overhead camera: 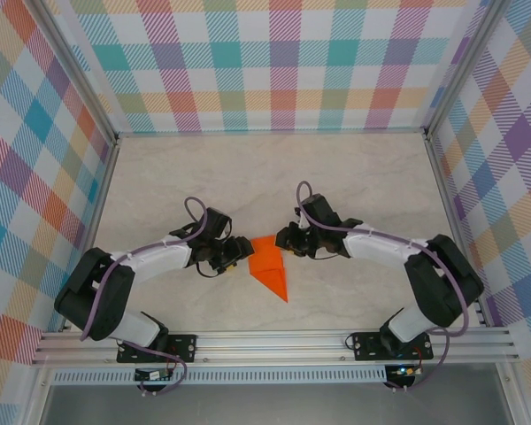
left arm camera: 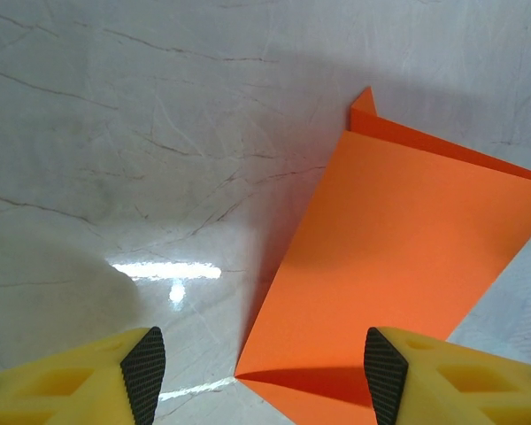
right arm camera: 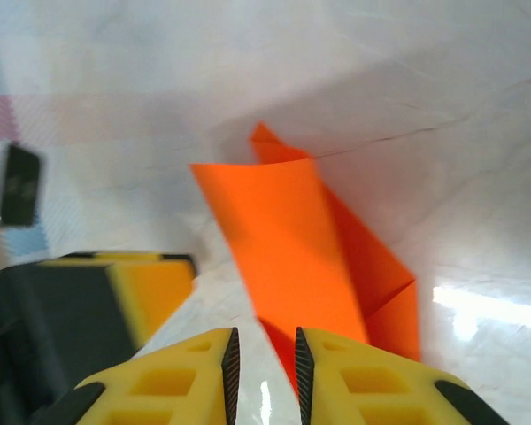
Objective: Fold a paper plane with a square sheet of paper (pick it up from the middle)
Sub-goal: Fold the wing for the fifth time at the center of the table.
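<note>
The paper plane (overhead camera: 270,266) is a bright orange folded sheet lying on the table between both arms, its sharp tip toward the near edge. My left gripper (overhead camera: 241,251) is at its left side. In the left wrist view the left gripper (left arm camera: 265,376) is open, and the paper plane (left arm camera: 398,257) reaches in under the right finger with one flap lifted. My right gripper (overhead camera: 285,241) is at the paper's far right corner. In the right wrist view the right gripper (right arm camera: 265,372) has its jaws a narrow slit apart, and the paper plane (right arm camera: 283,239) edge runs down beside the right pad, not pinched.
The pale marble-look table (overhead camera: 265,177) is enclosed by checked walls (overhead camera: 283,62) at the back and both sides. An aluminium rail (overhead camera: 274,341) runs along the near edge. One finger of the left gripper (right arm camera: 150,288) shows close by in the right wrist view.
</note>
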